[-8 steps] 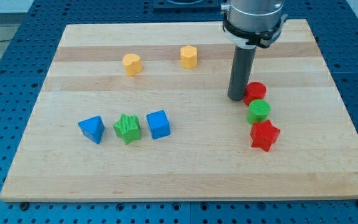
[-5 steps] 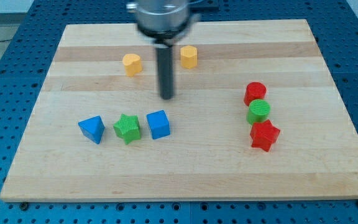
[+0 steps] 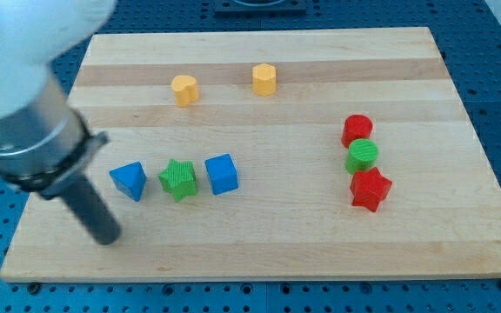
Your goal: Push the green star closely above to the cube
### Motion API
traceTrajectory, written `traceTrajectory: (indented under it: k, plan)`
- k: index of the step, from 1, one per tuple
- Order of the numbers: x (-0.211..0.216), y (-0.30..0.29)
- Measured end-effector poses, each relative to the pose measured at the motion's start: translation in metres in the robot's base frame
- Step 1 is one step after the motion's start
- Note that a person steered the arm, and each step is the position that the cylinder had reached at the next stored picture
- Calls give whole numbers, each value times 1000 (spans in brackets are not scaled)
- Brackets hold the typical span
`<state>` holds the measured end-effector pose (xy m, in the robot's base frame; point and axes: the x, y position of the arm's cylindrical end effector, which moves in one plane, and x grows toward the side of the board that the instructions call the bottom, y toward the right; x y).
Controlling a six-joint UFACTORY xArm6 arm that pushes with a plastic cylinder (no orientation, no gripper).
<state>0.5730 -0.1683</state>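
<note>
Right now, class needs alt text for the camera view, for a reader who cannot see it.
My tip rests near the board's bottom left, below-left of the blue triangle, green star and blue cube in a row. Two yellow blocks sit near the top.

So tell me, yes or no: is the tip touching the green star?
No: my tip rests on bare board, below-left of the blue triangle, apart from the green star.

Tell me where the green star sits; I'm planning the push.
The green star sits at the view's lower left, between the blue triangle and blue cube.
</note>
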Motion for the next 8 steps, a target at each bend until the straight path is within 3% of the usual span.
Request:
traceTrajectory:
  k: [3, 5, 7, 8]
  plan:
    - [-137, 87]
    - [-125, 99]
    - [-52, 76]
    - [-70, 121]
